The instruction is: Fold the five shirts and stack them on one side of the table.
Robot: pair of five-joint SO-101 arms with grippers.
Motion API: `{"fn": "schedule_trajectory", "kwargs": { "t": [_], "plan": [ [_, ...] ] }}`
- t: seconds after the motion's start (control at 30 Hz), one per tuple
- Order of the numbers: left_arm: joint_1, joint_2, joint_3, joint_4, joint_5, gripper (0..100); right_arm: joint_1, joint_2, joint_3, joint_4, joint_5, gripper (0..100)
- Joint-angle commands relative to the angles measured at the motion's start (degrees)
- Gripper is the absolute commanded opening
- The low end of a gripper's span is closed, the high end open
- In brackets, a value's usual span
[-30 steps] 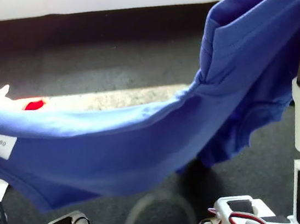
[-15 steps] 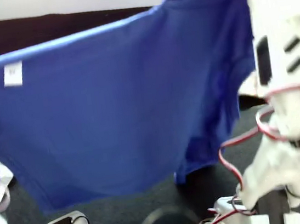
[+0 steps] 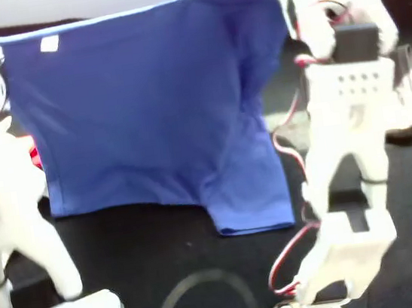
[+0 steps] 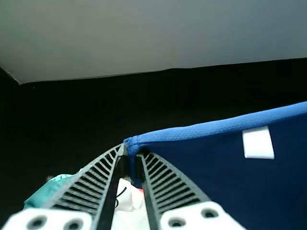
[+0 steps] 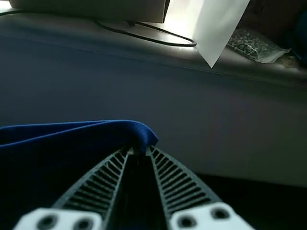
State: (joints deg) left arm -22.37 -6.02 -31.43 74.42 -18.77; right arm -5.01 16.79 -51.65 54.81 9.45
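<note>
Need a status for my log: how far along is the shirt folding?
Done: nothing I can confirm as folded or stacked. In hand: the blue shirt hangs spread and unfolded, its top corners pinched by the left gripper and the right gripper. Remaining: laying it on the table and folding it, then the rest; the teal cloth near the left gripper looks unfolded.

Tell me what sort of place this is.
Likely an indoor robotics lab or workshop: the left arm and right arm hold a blue shirt over a dark table, with a loose black cable and a plastic bag behind.
</note>
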Motion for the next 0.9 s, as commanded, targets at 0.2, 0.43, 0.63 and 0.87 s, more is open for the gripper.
{"fn": "schedule_trajectory", "kwargs": {
  "t": [0.2, 0.43, 0.63, 0.87],
  "plan": [
    [-0.22, 11.91, -0.57, -5.89, -3.34, 1, -2.68, 12.88, -0.40, -8.04, -0.18, 0.6],
    [-4.53, 13.76, -0.48, -8.26, -5.63, 1, -4.26, 19.65, -0.40, -14.81, -0.18, 0.6],
    [-1.98, 17.27, 1.19, -8.53, -5.54, 1, -4.70, 25.63, -0.40, -15.60, -0.18, 0.6],
    [0.57, 25.98, 1.01, -8.18, -5.36, 1, -4.53, 27.82, -0.40, -10.77, -0.18, 0.6]
  ]
}}
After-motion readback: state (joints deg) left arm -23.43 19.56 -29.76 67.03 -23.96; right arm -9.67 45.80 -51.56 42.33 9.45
